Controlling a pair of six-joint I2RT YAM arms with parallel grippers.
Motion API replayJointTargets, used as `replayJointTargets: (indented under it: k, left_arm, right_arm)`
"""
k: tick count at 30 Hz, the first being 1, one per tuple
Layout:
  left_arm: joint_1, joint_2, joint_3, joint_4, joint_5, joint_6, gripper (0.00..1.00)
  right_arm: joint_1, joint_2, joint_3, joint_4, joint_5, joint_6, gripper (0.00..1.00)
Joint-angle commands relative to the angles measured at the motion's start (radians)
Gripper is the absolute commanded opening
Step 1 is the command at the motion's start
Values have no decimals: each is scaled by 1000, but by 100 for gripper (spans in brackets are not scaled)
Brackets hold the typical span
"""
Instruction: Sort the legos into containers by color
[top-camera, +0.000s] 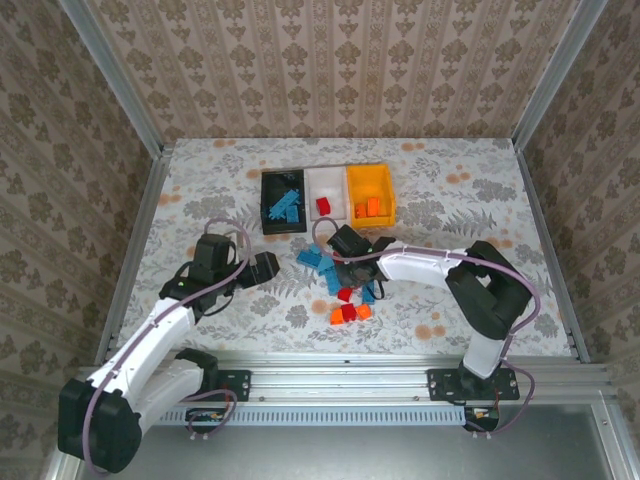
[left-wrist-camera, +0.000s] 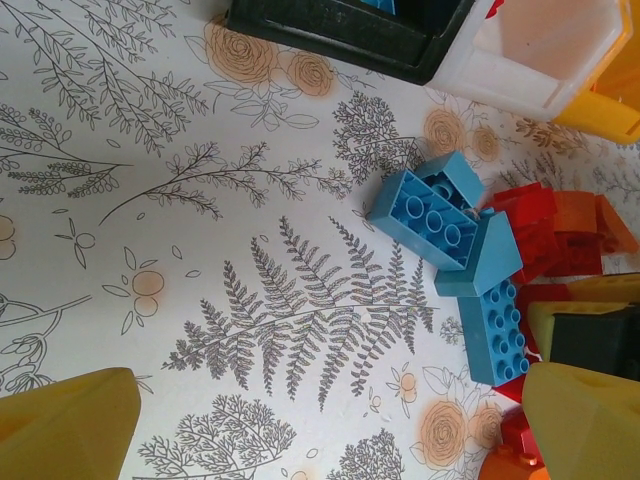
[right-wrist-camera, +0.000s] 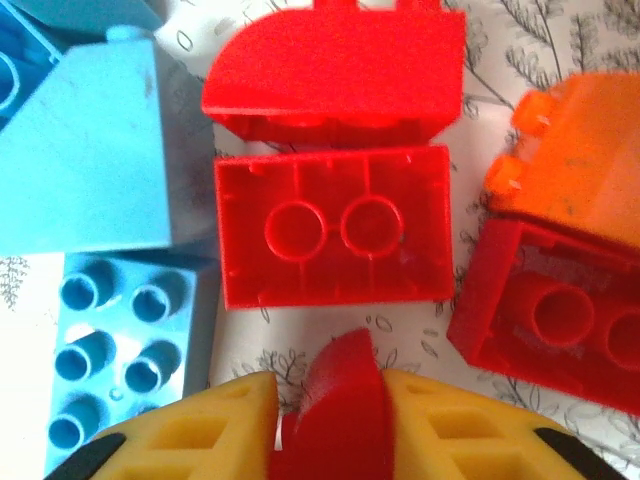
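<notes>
The loose legos (top-camera: 345, 290) lie in a pile mid-table, light blue, red and orange. My right gripper (top-camera: 350, 272) is down in that pile, shut on a small curved red lego (right-wrist-camera: 336, 405). Just beyond its fingertips lie an upturned red brick (right-wrist-camera: 335, 225), a rounded red piece (right-wrist-camera: 335, 65), an orange brick (right-wrist-camera: 580, 170) and light blue bricks (right-wrist-camera: 120, 350). My left gripper (top-camera: 268, 266) hovers left of the pile, open with bare cloth between its fingers (left-wrist-camera: 70, 425). Light blue bricks (left-wrist-camera: 440, 210) lie ahead of it.
The black bin (top-camera: 270, 222), white bin (top-camera: 326, 182) and orange-yellow bin (top-camera: 388, 195) stand joined in a row behind the pile, each holding some bricks. Metal rails border the table at the front, left and right. Floral cloth spreads left and right of the pile.
</notes>
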Motion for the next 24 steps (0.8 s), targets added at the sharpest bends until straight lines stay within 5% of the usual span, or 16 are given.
replayJointTargets:
  k: [1, 15, 24]
  left_arm:
    - [-4, 12, 2, 12, 19, -18, 100]
    - [-3, 10, -7, 21, 8, -14, 100]
    - [-1, -17, -97, 71, 10, -125, 100]
  right_arm:
    - [2, 17, 42, -23, 35, -37, 30]
    - [-7, -144, 113, -88, 76, -70, 27]
    - [-154, 209, 595, -145, 44, -151, 27]
